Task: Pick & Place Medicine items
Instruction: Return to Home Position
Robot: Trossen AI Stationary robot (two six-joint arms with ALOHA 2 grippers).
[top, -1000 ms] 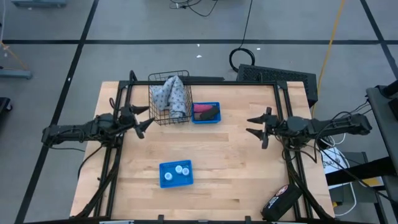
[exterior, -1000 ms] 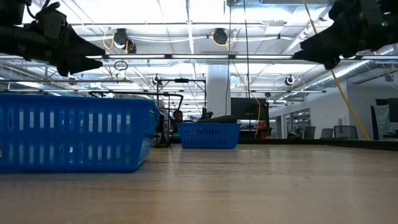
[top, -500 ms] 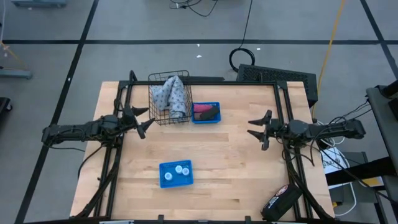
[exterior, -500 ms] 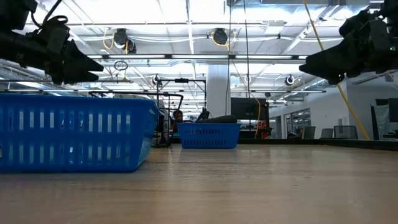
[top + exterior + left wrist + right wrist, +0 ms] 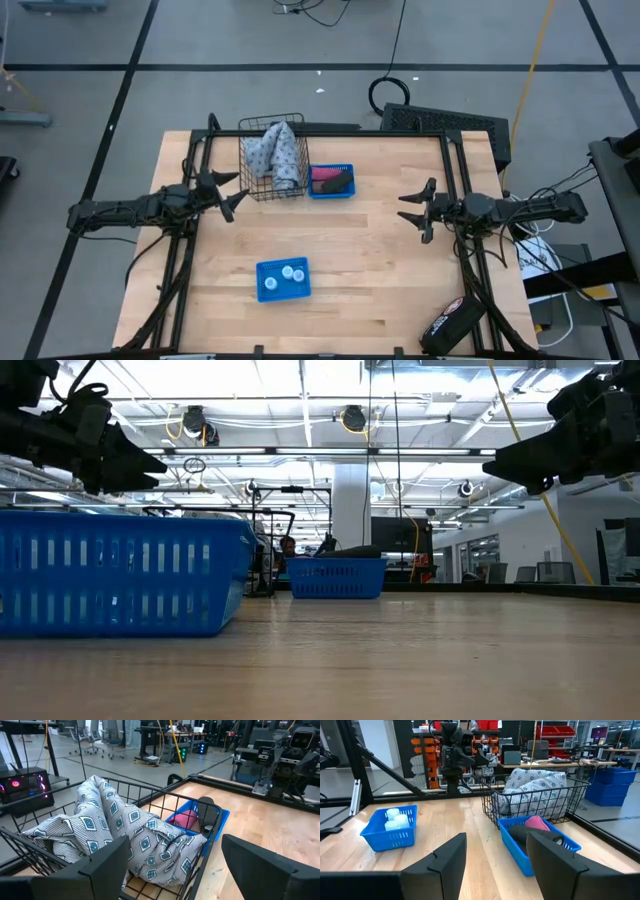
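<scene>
Inspecting the desk [image 5: 380, 270], you will find the left gripper [image 5: 231, 191] hanging over the left edge, about midway along it. Its two fingers are spread wide and hold nothing. The right gripper [image 5: 409, 207] hangs just inside the right edge, likewise about midway along, with its fingers about half open and nothing between them. Both claws point inward toward each other and are well apart. The low view shows each raised clear of the desk surface.

Task items: the three medicine bottles [image 5: 287, 271], seen from above as white caps, stand close together inside a small blue tray [image 5: 262, 293]. That tray sits toward the front edge of the desk, the edge nearest the low camera, and left of centre. Both grippers are well apart from it.

Other items: a black wire basket [image 5: 255, 185] stands at the far edge, left of centre. A grey patterned cloth [image 5: 275, 148] is bundled inside it and rises above its rim. A second blue tray [image 5: 331, 195] sits just beside the basket, on the side toward the right edge. You cannot tell from these views whether the two touch. This tray holds a pink block [image 5: 537, 822] and a black block [image 5: 530, 836], lying against each other.
</scene>
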